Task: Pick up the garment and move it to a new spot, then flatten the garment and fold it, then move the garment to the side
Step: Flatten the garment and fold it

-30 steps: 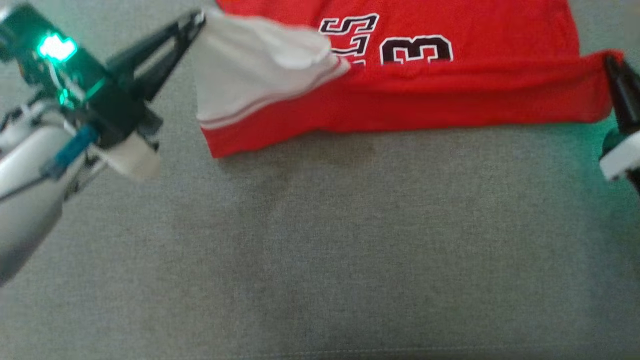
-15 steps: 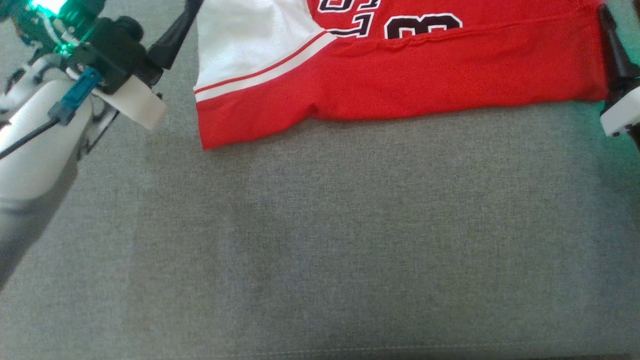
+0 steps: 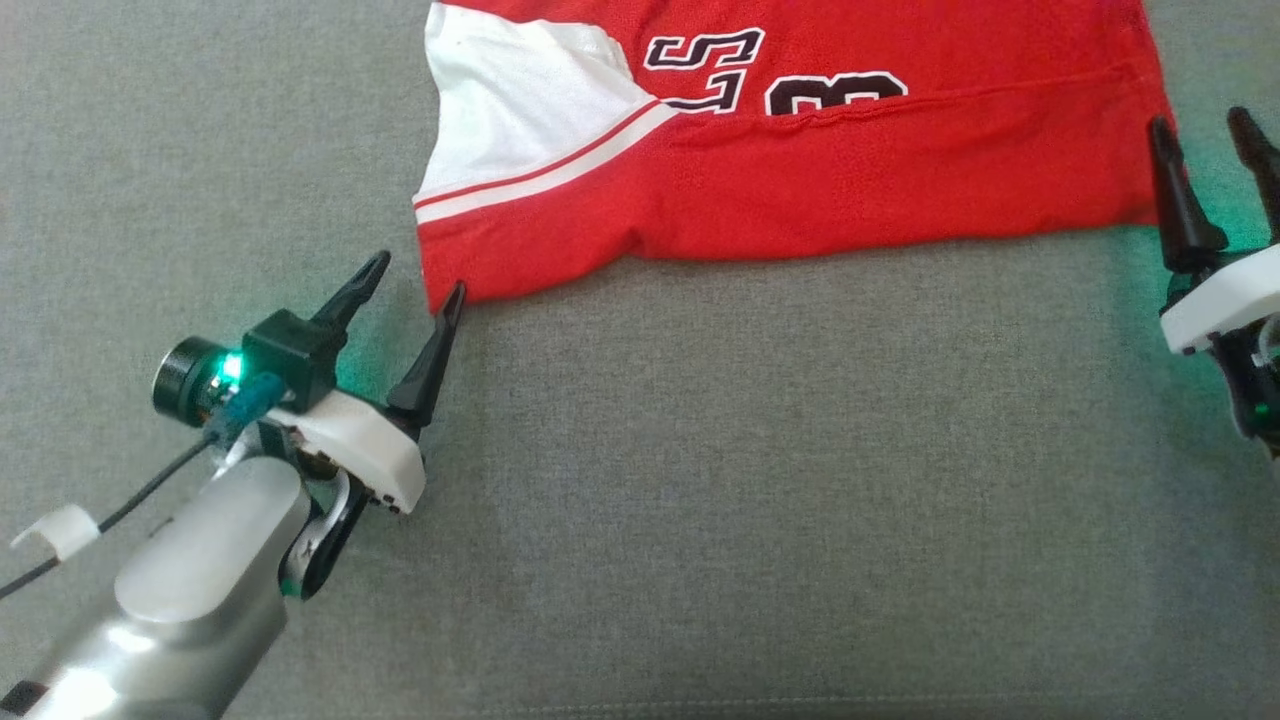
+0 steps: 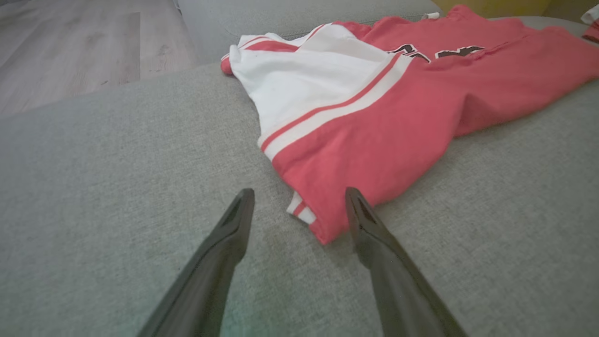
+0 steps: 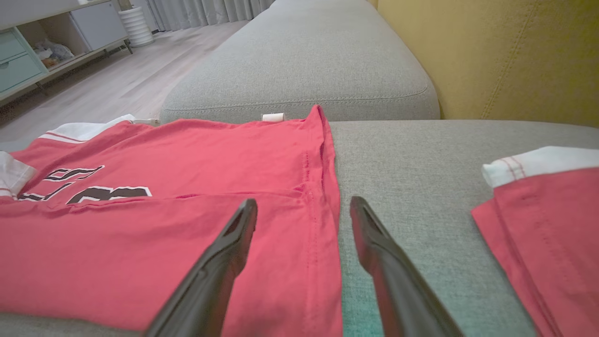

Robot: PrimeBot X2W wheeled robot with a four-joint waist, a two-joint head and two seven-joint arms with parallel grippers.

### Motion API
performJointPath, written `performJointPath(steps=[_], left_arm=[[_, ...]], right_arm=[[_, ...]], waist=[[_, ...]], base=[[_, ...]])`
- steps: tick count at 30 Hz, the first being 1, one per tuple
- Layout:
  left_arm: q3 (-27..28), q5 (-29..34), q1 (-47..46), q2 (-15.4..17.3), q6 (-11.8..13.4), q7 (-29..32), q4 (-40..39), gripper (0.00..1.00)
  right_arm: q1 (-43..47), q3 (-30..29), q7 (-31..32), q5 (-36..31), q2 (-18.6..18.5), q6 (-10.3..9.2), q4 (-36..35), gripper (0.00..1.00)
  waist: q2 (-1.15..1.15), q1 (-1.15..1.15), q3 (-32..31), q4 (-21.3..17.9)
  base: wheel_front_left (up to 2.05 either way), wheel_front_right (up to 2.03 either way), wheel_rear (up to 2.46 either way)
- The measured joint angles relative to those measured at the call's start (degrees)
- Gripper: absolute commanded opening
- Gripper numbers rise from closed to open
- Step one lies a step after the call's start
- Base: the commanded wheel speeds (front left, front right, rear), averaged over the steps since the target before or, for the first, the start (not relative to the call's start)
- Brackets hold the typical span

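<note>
The garment [image 3: 800,190] is a red jersey with a white sleeve panel and dark numerals. It lies flat on the grey sofa seat [image 3: 700,480], its near hem folded over. My left gripper [image 3: 420,272] stands open at the garment's near left corner, one fingertip just touching the red edge. In the left wrist view that garment [image 4: 374,117] corner lies between the spread fingers of the left gripper [image 4: 299,192]. My right gripper [image 3: 1198,120] is open beside the right edge. In the right wrist view the garment [image 5: 187,154] side seam runs between the right gripper's [image 5: 303,200] fingers.
Another red and white piece of cloth [image 5: 538,210] lies on the seat to the right. A yellow backrest [image 5: 491,56] rises behind it. A grey cushion [image 5: 304,61] sits past the garment, with wooden floor [image 5: 117,84] and a low cabinet [image 5: 28,56] beyond.
Both grippers opened and let go of the garment. The lifted white sleeve and red hem dropped flat, and the left gripper drew back toward the near edge.
</note>
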Motion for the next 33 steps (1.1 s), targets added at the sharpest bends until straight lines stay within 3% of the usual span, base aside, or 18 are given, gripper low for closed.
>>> performJointPath(steps=[5,7,8,9,10,17,23,24,25,26,33], left_arm=[[-0.01,-2.08,0.31,-0.16,-0.45,4.08,1.12,1.00],[-0.42,-2.50,0.29,-0.22,-1.37,5.10,1.31,0.95],[-0.55,-2.53,0.22,-0.22,-1.47,5.19,1.30,0.48],[-0.74,-2.53,0.20,-0.22,-1.52,5.17,1.29,0.15],[-1.03,-2.56,0.20,-0.23,-2.11,5.17,1.29,0.00],[-1.62,-2.34,0.24,-0.38,-2.90,3.79,1.43,0.00],[-1.60,-2.34,0.24,0.27,-2.90,3.14,0.60,0.00],[-1.60,-2.31,0.24,0.44,-2.88,3.14,0.34,0.00],[-1.60,-2.11,0.24,0.63,-2.80,3.14,0.09,0.00],[-1.60,-1.89,0.24,0.79,-2.66,3.14,-0.18,0.00],[-1.78,-1.82,1.08,2.11,-1.71,3.11,-2.10,0.00]], right_arm=[[0.27,0.62,-0.45,0.82,0.27,0.00,-0.05,1.00],[0.40,0.87,-0.46,0.90,0.27,0.00,-0.03,1.00],[0.56,1.03,-0.46,1.04,0.27,0.00,-0.03,1.00],[0.77,1.18,-0.46,1.33,0.27,0.00,-0.02,1.00],[1.05,1.26,-0.46,1.49,0.27,0.01,0.07,1.00],[1.94,2.05,-0.31,3.21,0.30,0.00,3.28,1.00],[2.28,4.07,4.03,4.99,1.04,0.00,6.45,1.00],[2.27,4.33,4.66,5.33,1.05,0.01,6.73,0.75],[2.21,4.66,5.01,5.44,1.04,0.00,6.81,0.27],[2.16,4.90,5.22,5.52,1.04,0.00,6.84,0.00],[2.53,6.79,5.53,7.48,0.58,0.00,6.62,0.00]], waist=[[0.00,0.00,-0.08,-0.69],[0.00,0.01,-0.01,-0.85],[0.00,0.00,0.00,-0.90],[0.00,0.00,-0.03,-0.94],[0.00,0.01,-0.09,-0.94],[0.00,0.01,-1.25,-0.46],[0.00,0.01,-1.93,0.23],[0.00,0.01,-2.01,0.31],[0.00,0.01,-2.10,0.37],[0.00,0.01,-2.24,0.42],[0.00,0.01,-4.77,0.60]], base=[[0.00,0.00,0.00],[0.00,0.00,0.00],[0.00,0.00,0.00],[0.00,0.00,0.00],[0.00,0.00,0.00],[0.00,0.00,0.00],[0.00,0.00,0.00],[0.00,0.00,0.00],[0.00,0.00,0.00],[0.00,0.00,0.00],[0.00,0.00,0.00]])
